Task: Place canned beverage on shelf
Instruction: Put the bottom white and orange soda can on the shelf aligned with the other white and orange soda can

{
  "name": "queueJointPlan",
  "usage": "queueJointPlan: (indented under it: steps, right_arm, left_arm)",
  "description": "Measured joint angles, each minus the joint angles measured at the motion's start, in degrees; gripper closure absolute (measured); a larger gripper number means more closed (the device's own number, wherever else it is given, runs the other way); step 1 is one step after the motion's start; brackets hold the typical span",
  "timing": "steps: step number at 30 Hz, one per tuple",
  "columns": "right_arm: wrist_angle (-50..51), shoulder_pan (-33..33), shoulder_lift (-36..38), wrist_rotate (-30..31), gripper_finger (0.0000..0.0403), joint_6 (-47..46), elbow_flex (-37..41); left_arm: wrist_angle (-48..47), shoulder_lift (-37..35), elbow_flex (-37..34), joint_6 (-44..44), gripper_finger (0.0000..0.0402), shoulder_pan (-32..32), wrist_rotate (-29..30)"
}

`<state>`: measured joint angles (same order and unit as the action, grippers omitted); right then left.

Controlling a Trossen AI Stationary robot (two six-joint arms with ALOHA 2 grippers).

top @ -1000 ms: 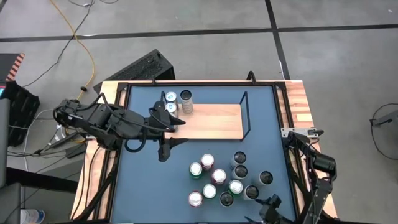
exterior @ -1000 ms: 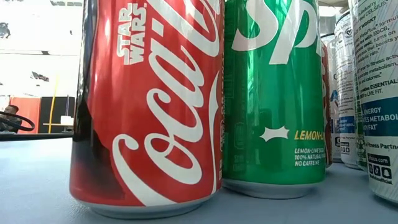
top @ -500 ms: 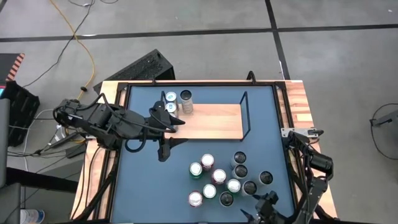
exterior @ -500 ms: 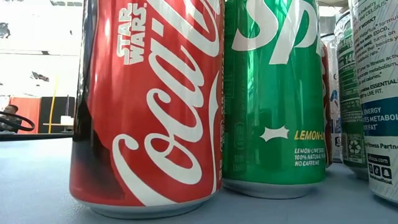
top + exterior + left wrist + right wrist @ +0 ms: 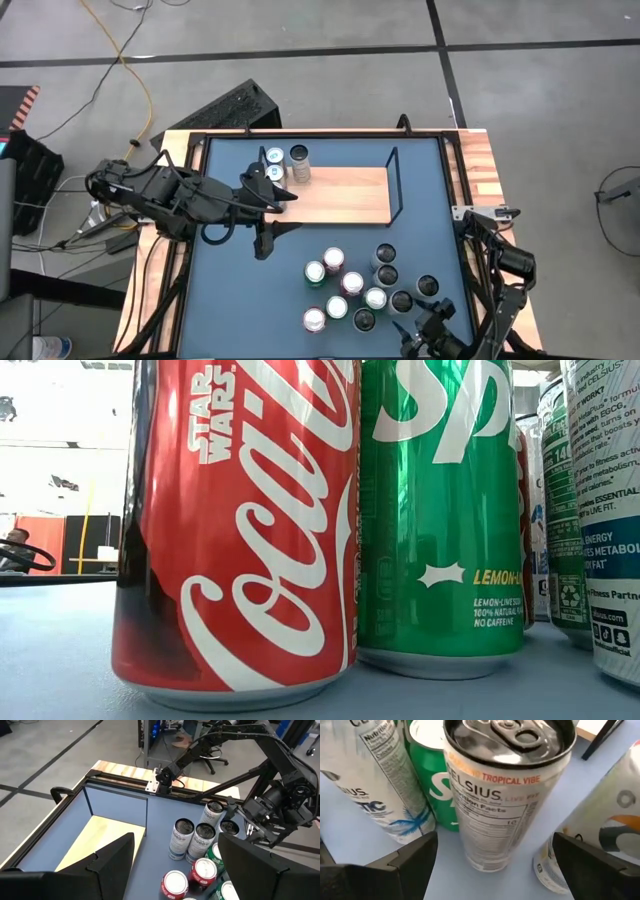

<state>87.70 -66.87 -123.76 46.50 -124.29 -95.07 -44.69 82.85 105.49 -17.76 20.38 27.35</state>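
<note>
Several canned beverages (image 5: 360, 290) stand upright in a cluster on the blue tabletop, near right. The shelf (image 5: 340, 195), a light-wood board with a black wire frame, lies beyond them, with three cans (image 5: 285, 162) at its far-left end. My right gripper (image 5: 425, 325) is open at the cluster's near right edge. Its fingers stand on either side of a white Celsius can (image 5: 505, 800) without touching it, and a green Sprite can (image 5: 432, 785) stands behind. My left gripper (image 5: 272, 215) hangs open and empty above the shelf's left end (image 5: 100, 845).
The low view is filled by a red Coca-Cola can (image 5: 240, 530) and a green Sprite can (image 5: 440, 510). The shelf's upright wire rail (image 5: 393, 185) stands at its right end. A raised dark rim (image 5: 445, 200) borders the tabletop. Bare blue surface (image 5: 240, 300) lies at the near left.
My right gripper has moved a little toward the can cluster and tipped, staying open. In the low view a white can behind the others at the right has shifted, and a green-printed label now shows there.
</note>
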Motion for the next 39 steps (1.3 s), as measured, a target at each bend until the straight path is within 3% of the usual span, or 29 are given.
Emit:
queueJointPlan:
  steps: [17, 22, 31, 39]
  right_arm:
    - [-1.5, 3.7, -0.4, 5.3, 0.0031, 1.9, 0.9]
    - [-1.2, 3.3, -0.4, 3.6, 0.0078, 2.0, 0.9]
    - [-1.0, 3.1, -0.3, 2.5, 0.0217, 2.2, 0.9]
    - [-0.8, 2.3, -0.3, 1.9, 0.0222, 1.7, 0.9]
  left_arm:
    - [0.0, 0.0, 0.0, 0.5, 0.0129, 0.0, 0.5]
    - [0.0, 0.0, 0.0, 0.5, 0.0129, 0.0, 0.5]
    - [0.0, 0.0, 0.0, 0.6, 0.0129, 0.0, 0.5]
    - [0.0, 0.0, 0.0, 0.6, 0.0129, 0.0, 0.5]
